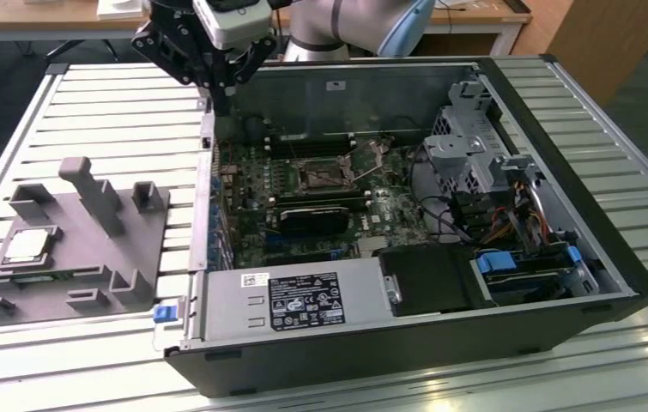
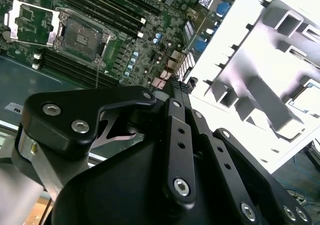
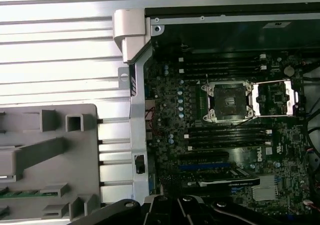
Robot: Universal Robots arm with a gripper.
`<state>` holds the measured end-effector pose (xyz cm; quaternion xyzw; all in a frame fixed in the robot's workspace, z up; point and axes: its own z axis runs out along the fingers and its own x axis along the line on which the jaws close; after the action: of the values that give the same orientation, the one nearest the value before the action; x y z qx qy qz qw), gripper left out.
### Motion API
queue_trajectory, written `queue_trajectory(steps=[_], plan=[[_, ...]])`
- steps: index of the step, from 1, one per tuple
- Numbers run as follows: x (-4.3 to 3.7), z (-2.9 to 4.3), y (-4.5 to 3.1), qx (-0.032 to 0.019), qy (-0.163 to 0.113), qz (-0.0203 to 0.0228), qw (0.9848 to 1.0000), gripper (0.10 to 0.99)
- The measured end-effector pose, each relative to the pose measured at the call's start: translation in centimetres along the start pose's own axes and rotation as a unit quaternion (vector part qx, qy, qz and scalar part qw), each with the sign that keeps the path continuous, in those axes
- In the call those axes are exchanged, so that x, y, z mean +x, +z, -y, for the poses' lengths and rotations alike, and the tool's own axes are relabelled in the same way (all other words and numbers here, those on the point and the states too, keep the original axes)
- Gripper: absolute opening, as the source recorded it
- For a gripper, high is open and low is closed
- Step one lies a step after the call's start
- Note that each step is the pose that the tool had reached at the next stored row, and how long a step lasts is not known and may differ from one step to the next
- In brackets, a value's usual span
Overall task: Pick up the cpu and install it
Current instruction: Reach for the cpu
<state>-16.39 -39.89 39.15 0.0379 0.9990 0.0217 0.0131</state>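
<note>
Exterior view: the big open computer case (image 1: 415, 352) lies on the table (image 1: 129, 103). The grey fixture (image 1: 129, 257) sits beside it, on the exterior view's left. The gripper (image 1: 223, 105) hangs over the case wall, pinched closed with nothing in it. The socket (image 1: 324, 176) is open. The cpu (image 1: 28, 245) lies on the fixture, well apart from the gripper. If the cpu goes in crooked, I think it could hurt the socket.

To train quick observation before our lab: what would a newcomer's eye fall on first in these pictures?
The open computer case lies on the slatted table, its green motherboard bared with the socket near the middle. At the exterior view's left stands a grey fixture with the shiny cpu lying on it. The black gripper hangs over the case's far corner on that side, well apart from the cpu.
</note>
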Motion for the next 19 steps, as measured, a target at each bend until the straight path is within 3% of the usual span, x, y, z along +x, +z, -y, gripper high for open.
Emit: queue_trajectory(steps=[19], plan=[[0.79,0.06,-0.02,0.0000,0.000,0.0000,1.0000,0.106]])
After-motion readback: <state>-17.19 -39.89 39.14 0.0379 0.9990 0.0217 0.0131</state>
